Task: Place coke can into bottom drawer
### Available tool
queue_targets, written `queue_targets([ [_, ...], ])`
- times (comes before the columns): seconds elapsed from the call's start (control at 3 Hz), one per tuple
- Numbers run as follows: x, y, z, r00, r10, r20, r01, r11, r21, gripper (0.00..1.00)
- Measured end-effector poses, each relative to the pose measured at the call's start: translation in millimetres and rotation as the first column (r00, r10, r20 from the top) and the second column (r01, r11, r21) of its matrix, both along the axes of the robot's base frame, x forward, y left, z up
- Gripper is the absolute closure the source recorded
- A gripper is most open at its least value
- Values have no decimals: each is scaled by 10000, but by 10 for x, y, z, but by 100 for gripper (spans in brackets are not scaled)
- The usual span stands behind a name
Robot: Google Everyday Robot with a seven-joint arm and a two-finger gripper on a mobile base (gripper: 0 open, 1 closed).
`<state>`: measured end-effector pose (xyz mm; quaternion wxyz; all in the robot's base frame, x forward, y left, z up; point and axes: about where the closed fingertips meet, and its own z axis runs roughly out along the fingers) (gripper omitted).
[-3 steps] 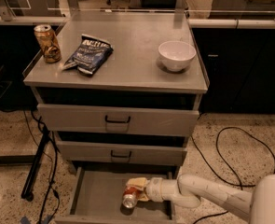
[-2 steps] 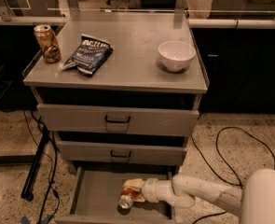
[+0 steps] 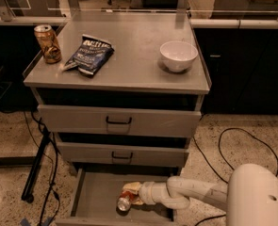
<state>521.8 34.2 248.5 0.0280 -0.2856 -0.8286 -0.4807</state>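
The bottom drawer (image 3: 94,199) is pulled open at the foot of the grey cabinet. The coke can (image 3: 125,201) lies tilted low inside it, its silver end facing the front. My gripper (image 3: 131,194) reaches in from the right at the end of the white arm (image 3: 190,193) and sits around the can just above the drawer floor. Part of the can's red body is hidden by the gripper.
On the cabinet top stand a gold-brown can (image 3: 47,43) at the left, a dark chip bag (image 3: 88,55) and a white bowl (image 3: 178,56). The two upper drawers (image 3: 118,121) are nearly closed. Cables (image 3: 233,145) lie on the floor to the right, a black stand leg (image 3: 36,168) to the left.
The arm has shifted slightly left and lower, carrying the can deeper into the bottom drawer. Nothing on the cabinet top has moved.
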Motion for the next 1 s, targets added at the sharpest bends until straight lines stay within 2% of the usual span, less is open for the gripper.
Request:
queue_targets([
  [0.33,41,51,-110,9994,-252,-230,253,9997,60,100],
  [1.0,157,-10,-324,9913,-1230,-474,1221,9923,-211,100],
])
